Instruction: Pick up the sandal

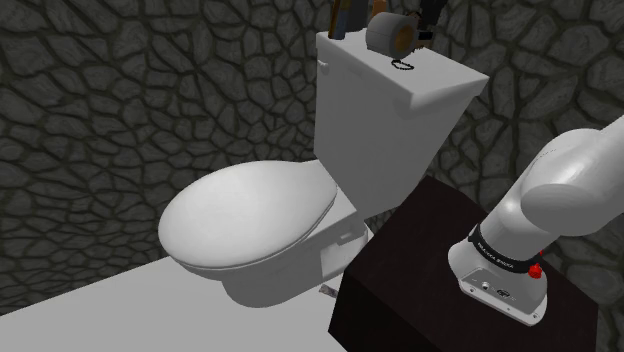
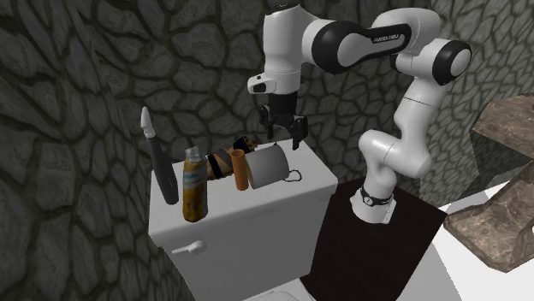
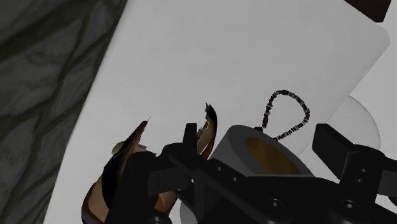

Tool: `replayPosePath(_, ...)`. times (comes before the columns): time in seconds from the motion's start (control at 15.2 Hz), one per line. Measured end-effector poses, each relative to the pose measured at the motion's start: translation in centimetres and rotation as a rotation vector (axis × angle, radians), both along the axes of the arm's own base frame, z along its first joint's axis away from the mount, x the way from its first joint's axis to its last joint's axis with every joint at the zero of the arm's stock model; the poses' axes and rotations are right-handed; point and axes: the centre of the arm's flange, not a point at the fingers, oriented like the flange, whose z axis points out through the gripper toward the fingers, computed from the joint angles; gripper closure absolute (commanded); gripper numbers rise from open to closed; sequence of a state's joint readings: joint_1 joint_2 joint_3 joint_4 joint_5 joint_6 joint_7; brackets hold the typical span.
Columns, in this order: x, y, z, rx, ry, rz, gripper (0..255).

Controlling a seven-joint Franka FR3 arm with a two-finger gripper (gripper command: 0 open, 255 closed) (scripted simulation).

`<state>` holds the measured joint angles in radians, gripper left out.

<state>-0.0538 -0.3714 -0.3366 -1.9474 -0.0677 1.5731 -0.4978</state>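
Observation:
The sandal (image 2: 223, 161) is brown and dark and lies on the white toilet tank lid (image 2: 312, 184), among other items. In the wrist view the sandal (image 3: 124, 175) sits just outside one black finger (image 3: 189, 143). My gripper (image 2: 285, 135) hangs open a little above the lid, over a grey cylinder (image 2: 268, 166) rather than over the sandal. In the wrist view the gripper (image 3: 257, 137) has that grey hollow cylinder (image 3: 254, 153) between its spread fingers, which do not touch it. Nothing is held.
A thin chain loop (image 3: 289, 111) lies on the lid by the grey cylinder (image 1: 390, 32). An orange tube (image 2: 240, 169), a patterned bottle (image 2: 195, 184) and a dark pointed tool (image 2: 159, 162) crowd the lid beside the sandal. Below is the white toilet seat (image 1: 245, 215); stone walls stand behind.

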Motion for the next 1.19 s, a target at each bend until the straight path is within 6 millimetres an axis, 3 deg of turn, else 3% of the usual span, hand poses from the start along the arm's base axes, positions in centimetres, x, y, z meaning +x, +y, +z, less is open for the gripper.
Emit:
replayPosePath(0.2, 0.9, -2.3, -0.2, -0.008, 0.006, 0.006, 0)
replayPosePath(0.66, 1.4, -2.6, -3.5, -0.009, 0.008, 0.008, 0)
replayPosePath(0.73, 1.4, -2.6, -3.7, -0.009, 0.007, 0.008, 255)
replayPosePath(1.19, 1.4, -2.6, -3.9, -0.009, 0.007, 0.007, 255)
